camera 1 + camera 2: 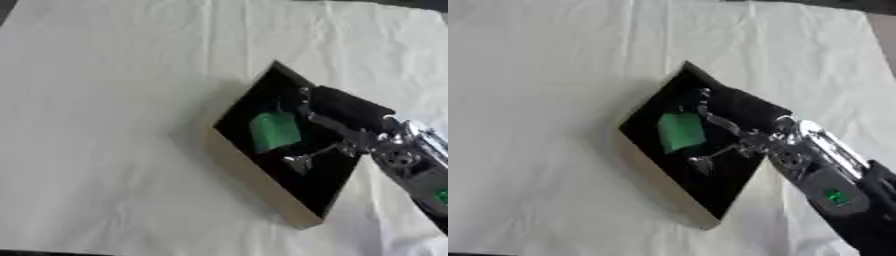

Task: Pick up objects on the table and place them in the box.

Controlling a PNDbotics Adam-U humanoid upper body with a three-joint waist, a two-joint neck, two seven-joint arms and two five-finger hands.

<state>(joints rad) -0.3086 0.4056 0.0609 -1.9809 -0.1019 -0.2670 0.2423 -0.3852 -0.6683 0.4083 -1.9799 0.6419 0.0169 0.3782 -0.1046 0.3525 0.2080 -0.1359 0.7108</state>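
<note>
Left eye view: right hand (337, 132) reaches in from lower right, over the box (262, 187), fingers spread & relaxed, holding nothing. Green object (274, 131) lies inside box on the dark floor, just beside the fingertips, toward the box's far-left side. Judgement: drop looks done; lift hand straight up, w/o snagging box wall or dragging object out.
</note>
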